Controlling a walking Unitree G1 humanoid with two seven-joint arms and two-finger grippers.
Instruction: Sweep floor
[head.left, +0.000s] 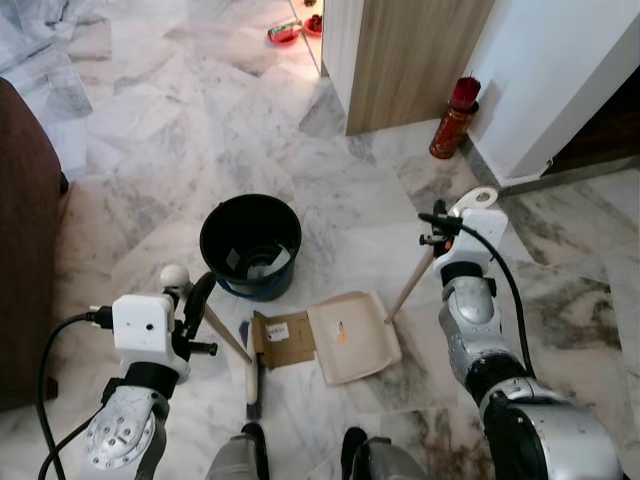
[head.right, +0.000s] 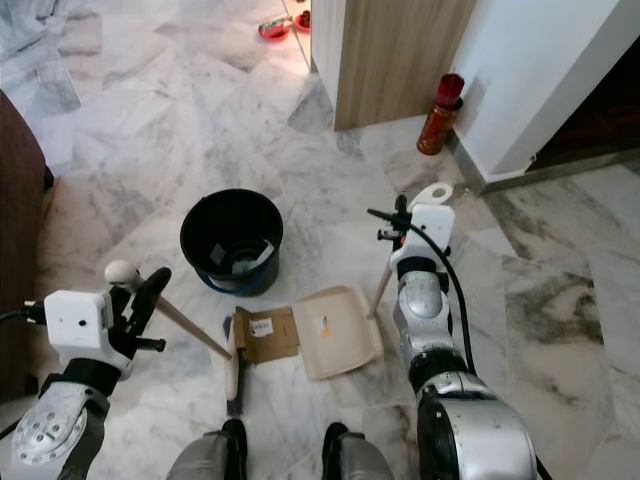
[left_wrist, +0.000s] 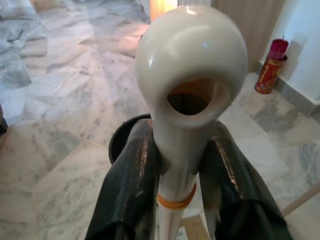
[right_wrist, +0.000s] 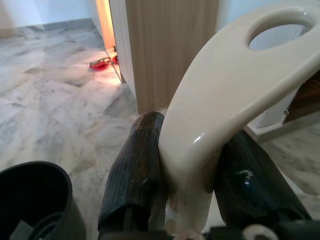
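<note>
My left gripper (head.left: 196, 298) is shut on the cream broom handle (left_wrist: 186, 90), just below its rounded, holed end. The handle slants down to the dark brush head (head.left: 253, 388), which rests on the marble floor. My right gripper (head.left: 452, 232) is shut on the cream looped grip (right_wrist: 225, 95) of the dustpan's long handle. The cream dustpan (head.left: 352, 338) lies flat on the floor before my feet. A brown cardboard piece (head.left: 285, 338) lies at its open lip, between pan and brush. A black bucket (head.left: 250, 243) with scraps inside stands just beyond them.
A dark brown piece of furniture (head.left: 25, 250) stands close on the left. A wooden panel (head.left: 410, 60), a white wall (head.left: 560, 70) and a red canister (head.left: 452, 120) are ahead on the right. Red items (head.left: 285, 33) lie far off. My feet (head.left: 250, 440) are below.
</note>
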